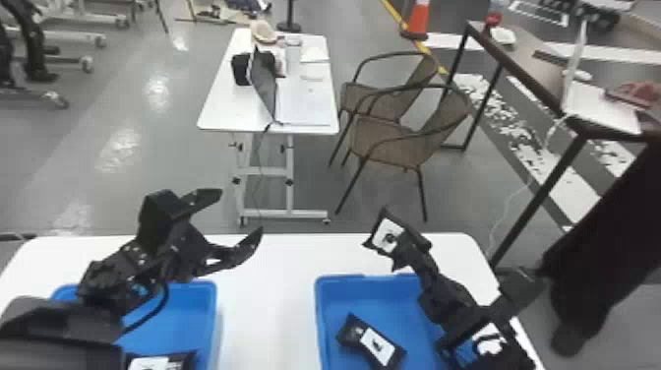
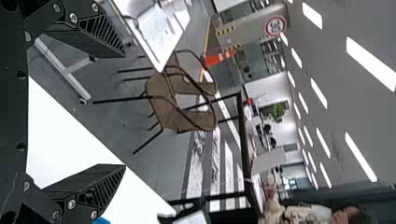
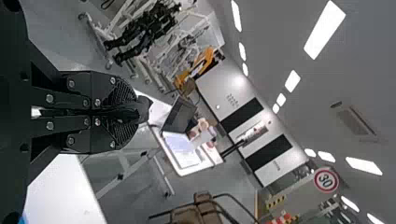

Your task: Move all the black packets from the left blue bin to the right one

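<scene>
Grey floor (image 1: 162,147) runs off behind my white counter (image 1: 268,305), with another white table (image 1: 216,110) and a wicker chair (image 1: 388,142) out there, and an orange cone (image 1: 418,19) farther back. On the counter I have two blue bins set apart, bare white between them. My left arm reaches across the left blue bin (image 1: 196,315), and the left tool (image 1: 241,211) is open and empty, its fingers spread wide; from the left wrist view I see that same gap between them. One black packet (image 1: 157,364) with a white label lies in that bin, partly cut off by the bottom edge of the head view. Over on the other side, a second labelled packet (image 1: 371,342) lies at a slant inside the right blue bin (image 1: 337,290). My right tool (image 1: 405,246) is closed on a third packet (image 1: 386,235), holding it raised, and in the head view it shows past that bin's far rim. The right wrist view has the fingers pinched together on its dark wrapper.
</scene>
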Robot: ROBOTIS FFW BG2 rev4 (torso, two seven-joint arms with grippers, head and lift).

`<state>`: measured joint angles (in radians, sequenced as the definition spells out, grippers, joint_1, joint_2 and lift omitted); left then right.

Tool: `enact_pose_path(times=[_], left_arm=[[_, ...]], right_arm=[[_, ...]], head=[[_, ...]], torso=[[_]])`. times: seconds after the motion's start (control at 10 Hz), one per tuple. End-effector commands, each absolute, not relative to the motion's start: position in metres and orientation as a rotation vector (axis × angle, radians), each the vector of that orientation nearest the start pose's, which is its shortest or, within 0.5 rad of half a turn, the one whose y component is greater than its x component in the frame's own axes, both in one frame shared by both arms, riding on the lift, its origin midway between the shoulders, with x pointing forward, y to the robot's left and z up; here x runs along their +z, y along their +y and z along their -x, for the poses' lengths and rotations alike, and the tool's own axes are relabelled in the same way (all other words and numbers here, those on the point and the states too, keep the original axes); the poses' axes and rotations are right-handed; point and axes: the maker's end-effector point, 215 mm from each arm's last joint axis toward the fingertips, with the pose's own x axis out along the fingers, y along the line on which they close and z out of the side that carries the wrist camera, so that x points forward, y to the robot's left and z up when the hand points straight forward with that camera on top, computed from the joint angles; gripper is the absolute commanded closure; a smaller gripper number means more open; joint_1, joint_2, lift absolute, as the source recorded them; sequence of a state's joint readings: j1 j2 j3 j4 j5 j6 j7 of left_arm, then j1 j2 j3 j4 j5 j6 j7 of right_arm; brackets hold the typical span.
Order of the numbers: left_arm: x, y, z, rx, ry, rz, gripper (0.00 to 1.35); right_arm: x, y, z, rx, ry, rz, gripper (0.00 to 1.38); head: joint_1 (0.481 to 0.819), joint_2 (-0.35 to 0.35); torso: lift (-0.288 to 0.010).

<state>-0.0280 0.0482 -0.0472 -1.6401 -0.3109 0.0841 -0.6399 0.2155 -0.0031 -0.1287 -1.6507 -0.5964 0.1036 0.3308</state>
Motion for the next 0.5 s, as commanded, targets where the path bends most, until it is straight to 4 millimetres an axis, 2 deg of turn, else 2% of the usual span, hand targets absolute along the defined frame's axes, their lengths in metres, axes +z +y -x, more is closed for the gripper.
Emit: enact_pose_path(times=[0.0,0.2,0.4], left_arm=[[-0.360,0.147,-0.553,-0.566,0.123,-0.319,0.19],[-0.372,0.176,-0.541,-0.520,0.157,-0.287,0.19],[-0.373,0.184,-0.541,-0.507,0.166,-0.266,0.19]], right_arm=[[-0.427,-0.244,-0.492,0.142,0.160,-0.610,1.27],[-0.461,-0.248,-0.471,0.114,0.262,-0.626,1.27],[-0.491,-0.238,-0.461,0.115,0.343,-0.687,1.27]], head=[[0.695,-0.129],[0.695,-0.104],[0.695,-0.081]], torso=[[0.000],[0.000],[0.000]])
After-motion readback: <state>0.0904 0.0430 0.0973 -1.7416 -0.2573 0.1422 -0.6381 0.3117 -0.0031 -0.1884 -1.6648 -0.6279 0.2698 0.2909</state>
